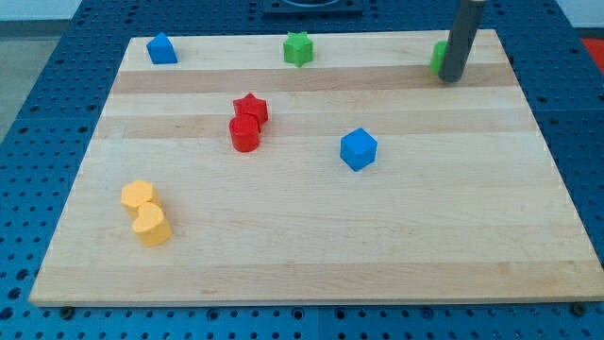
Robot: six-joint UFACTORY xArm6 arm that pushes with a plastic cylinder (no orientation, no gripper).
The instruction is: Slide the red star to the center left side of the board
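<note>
The red star (251, 108) lies on the wooden board (311, 255), left of centre in the upper half. A red cylinder (244, 133) touches it just below. My tip (451, 78) is at the view's top right, far to the right of the red star. It stands against a green block (439, 57) that the rod mostly hides, so its shape cannot be made out.
A blue block (161, 48) sits at the top left and a green star (298, 48) at the top centre. A blue cube (359, 148) lies right of centre. Two yellow blocks (139, 195) (151, 225) touch at the lower left.
</note>
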